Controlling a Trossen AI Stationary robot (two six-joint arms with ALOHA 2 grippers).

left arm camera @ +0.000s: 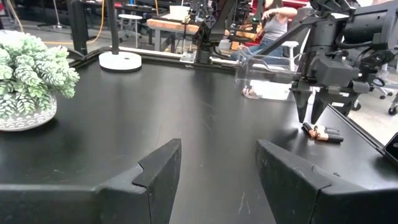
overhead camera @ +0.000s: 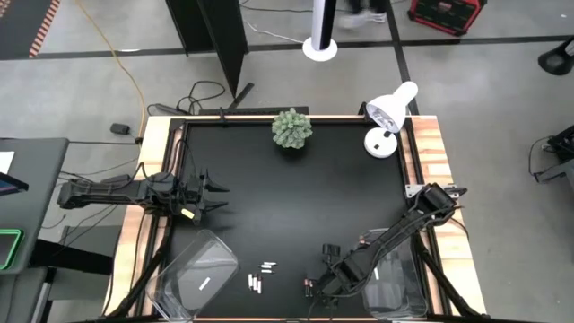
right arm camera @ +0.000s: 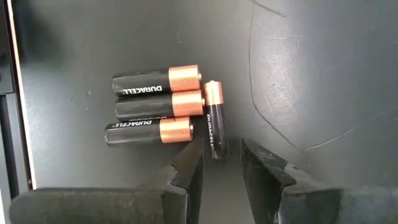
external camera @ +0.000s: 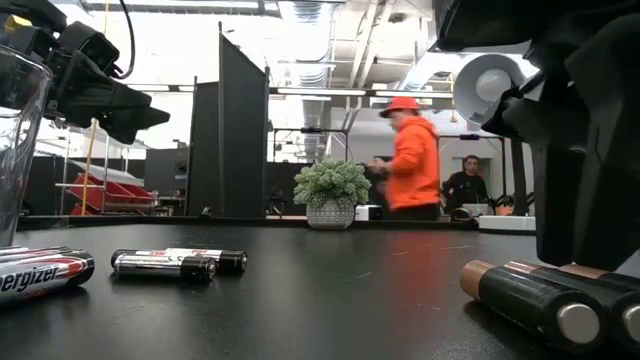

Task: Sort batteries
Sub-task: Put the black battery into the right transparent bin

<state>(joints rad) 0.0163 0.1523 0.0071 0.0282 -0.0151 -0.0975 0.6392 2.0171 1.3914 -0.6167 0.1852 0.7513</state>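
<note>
Batteries lie in two groups near the bottom edge of the high view: white ones (overhead camera: 261,277) at center, copper-topped ones (right arm camera: 155,106) just right of them on the table (overhead camera: 296,188). The right end effector (right arm camera: 221,163) hangs over the copper group, fingers apart and empty, straddling a slimmer battery (right arm camera: 213,118) beside three thicker ones. Picking that one looks to be the step in hand; next it must descend and close without nudging neighbours. The left end effector (overhead camera: 213,196) waits at left, fingers apart.
</note>
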